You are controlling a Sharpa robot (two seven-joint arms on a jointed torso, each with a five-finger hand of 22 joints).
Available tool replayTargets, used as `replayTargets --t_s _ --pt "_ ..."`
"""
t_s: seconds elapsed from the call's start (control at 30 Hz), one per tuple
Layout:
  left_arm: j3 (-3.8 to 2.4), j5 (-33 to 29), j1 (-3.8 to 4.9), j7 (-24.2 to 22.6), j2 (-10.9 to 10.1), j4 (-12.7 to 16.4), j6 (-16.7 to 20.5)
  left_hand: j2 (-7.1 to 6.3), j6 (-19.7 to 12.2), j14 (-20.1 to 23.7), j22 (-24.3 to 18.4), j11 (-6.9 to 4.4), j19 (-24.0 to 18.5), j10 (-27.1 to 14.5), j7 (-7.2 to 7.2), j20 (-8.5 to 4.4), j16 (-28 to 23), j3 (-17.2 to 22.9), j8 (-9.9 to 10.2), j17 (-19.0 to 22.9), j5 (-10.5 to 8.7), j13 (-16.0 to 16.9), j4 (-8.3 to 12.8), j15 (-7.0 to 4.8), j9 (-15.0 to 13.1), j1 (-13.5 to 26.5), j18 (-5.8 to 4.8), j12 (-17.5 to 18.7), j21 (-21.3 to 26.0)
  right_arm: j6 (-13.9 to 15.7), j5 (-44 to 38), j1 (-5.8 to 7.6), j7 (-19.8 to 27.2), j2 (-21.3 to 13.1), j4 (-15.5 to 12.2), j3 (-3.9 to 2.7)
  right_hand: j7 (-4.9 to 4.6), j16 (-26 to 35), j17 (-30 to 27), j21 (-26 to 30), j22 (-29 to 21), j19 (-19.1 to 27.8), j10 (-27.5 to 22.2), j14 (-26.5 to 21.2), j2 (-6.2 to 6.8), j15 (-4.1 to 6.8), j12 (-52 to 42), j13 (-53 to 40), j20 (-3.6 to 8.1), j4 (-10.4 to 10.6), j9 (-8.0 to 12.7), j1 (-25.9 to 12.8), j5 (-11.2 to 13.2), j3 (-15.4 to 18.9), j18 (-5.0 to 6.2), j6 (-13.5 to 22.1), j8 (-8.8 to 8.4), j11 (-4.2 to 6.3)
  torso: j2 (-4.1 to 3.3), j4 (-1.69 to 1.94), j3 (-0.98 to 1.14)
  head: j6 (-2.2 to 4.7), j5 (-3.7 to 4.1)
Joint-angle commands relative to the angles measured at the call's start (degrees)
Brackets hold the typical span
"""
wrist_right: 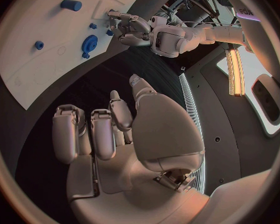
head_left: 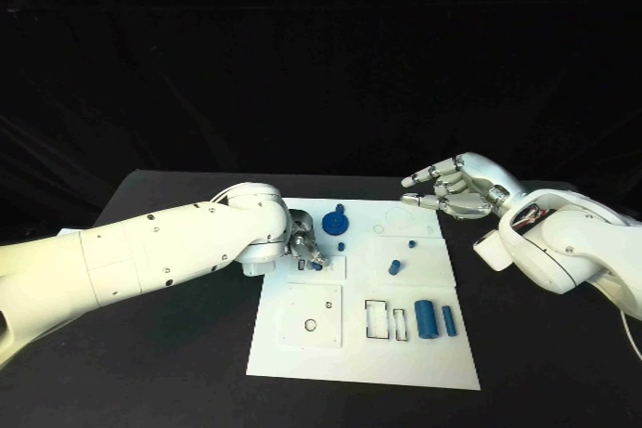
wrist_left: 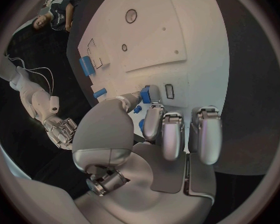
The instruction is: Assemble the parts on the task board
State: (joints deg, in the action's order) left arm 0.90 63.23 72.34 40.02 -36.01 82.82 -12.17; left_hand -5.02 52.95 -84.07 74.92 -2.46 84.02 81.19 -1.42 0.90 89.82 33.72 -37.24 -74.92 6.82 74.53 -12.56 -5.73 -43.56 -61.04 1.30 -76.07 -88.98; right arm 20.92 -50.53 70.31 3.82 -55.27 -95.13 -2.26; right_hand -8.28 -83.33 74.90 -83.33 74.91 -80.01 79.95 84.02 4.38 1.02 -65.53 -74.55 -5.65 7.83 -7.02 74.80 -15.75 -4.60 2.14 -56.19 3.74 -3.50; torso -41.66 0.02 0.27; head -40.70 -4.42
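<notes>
While lying flat, blue cylinder (head_left: 426,318) lengthwise toward robot

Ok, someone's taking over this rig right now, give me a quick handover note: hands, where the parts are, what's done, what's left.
Left hand: low at the board's left edge, fingertips among small blue parts; whether it holds one I cannot tell.
Right hand: raised off the board's far right corner, fingers apart, holding nothing.
Parts: blue disc at the far end, a small peg mid-board, two cylinders lying beside the outlined slots near right.
Done: hard to judge; the disc may be seated.
Left: the cylinders are still loose and the slots look unfilled.
</notes>
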Motion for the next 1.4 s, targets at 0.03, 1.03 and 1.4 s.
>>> replayTargets --t_s 0.03,1.03,1.4 --pt "0.24 -0.58 -0.31 3.78 0.28 -0.14 -2.35 0.14 0.42 -5.93 13.91 -0.02 5.47 0.52 0.01 -0.19 0.18 -0.29 0.43 -15.08 -0.01 0.10 -0.22 0.08 0.03 0.81 -1.01 -0.35 -0.26 -0.78 -0.64 -0.04 -0.17 -0.02 -0.12 0.00 0.03 0.35 2.69 0.37 2.37 0.22 -0.20 3.24 -0.18 -0.18 0.27 0.06 0.02 -0.01 -0.06 -0.13 -0.29 0.26 1.06 -0.34 0.22 0.28 0.03 0.04 -0.01 -0.08 0.00" --pt "0.24 -0.32 -0.31 3.76 0.99 -1.20 -4.11 -0.75 2.08 -5.93 14.19 -0.35 5.59 1.31 0.39 -0.43 0.18 -3.14 0.81 -15.08 -0.13 1.10 -1.01 -0.19 0.24 4.17 -1.08 -1.18 -0.43 -0.82 -0.67 -0.04 -0.20 -0.22 -0.25 0.01 0.05 0.44 2.57 0.43 2.29 0.27 -0.25 3.21 -0.19 -0.17 0.39 0.15 0.03 -0.01 -0.08 -0.12 -0.40 0.34 1.08 -0.38 0.23 0.30 0.04 0.04 -0.02 -0.42 0.14" --pt "0.24 -0.21 -0.32 3.80 0.96 -1.22 -3.53 -1.58 3.07 -5.93 14.34 -0.52 5.66 1.76 0.60 -0.58 0.18 -9.45 1.03 -15.08 -0.35 1.68 -3.58 -0.33 0.25 7.94 -1.11 -1.58 -0.51 -0.73 -0.67 -0.04 -0.18 -0.24 -0.24 0.01 0.07 0.51 2.52 0.50 2.23 0.28 -0.21 3.22 -0.23 -0.14 0.35 0.16 0.06 0.20 -0.13 -0.39 -0.44 0.73 1.09 -0.44 0.22 0.32 0.02 0.03 -0.02 -0.47 0.16"
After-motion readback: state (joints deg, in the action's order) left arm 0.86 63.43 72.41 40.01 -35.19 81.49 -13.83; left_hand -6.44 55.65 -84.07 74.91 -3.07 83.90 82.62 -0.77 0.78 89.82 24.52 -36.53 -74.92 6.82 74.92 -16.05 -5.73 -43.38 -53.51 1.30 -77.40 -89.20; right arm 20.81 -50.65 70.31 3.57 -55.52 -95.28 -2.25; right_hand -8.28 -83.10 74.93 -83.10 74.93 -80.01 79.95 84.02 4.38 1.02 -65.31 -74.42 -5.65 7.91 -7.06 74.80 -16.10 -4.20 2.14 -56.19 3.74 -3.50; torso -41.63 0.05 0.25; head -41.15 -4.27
